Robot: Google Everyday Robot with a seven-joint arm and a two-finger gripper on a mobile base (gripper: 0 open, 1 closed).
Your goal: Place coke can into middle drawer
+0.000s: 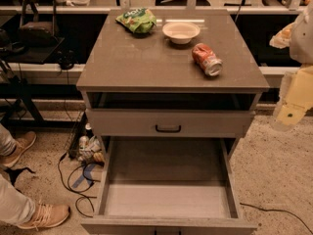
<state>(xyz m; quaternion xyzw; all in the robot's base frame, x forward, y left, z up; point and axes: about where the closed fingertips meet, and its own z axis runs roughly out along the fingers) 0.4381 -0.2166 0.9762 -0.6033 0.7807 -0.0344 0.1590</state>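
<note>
In the camera view the coke can (207,59) lies on its side on the worktop (127,62), towards the right, well short of the front edge and just this side of a white bowl (181,32). A green chip bag (137,20) sits further back on the left. The gripper (289,115) hangs off the right side of the cabinet, above worktop level and well apart from the can. It is open, and nothing shows in its hold. The middle drawer (166,199) stands pulled out at the bottom, beneath a closed drawer front with a black handle (167,128).

The main risk is probably the can itself: lying on its round side, a glancing touch could roll it towards the right or front edge and off the worktop. An approach from the back may bump the bowl. On the way down, the can must come out past the worktop lip and the closed front, and it could clip either one. Released too high, it might bounce over the drawer's low walls
</note>
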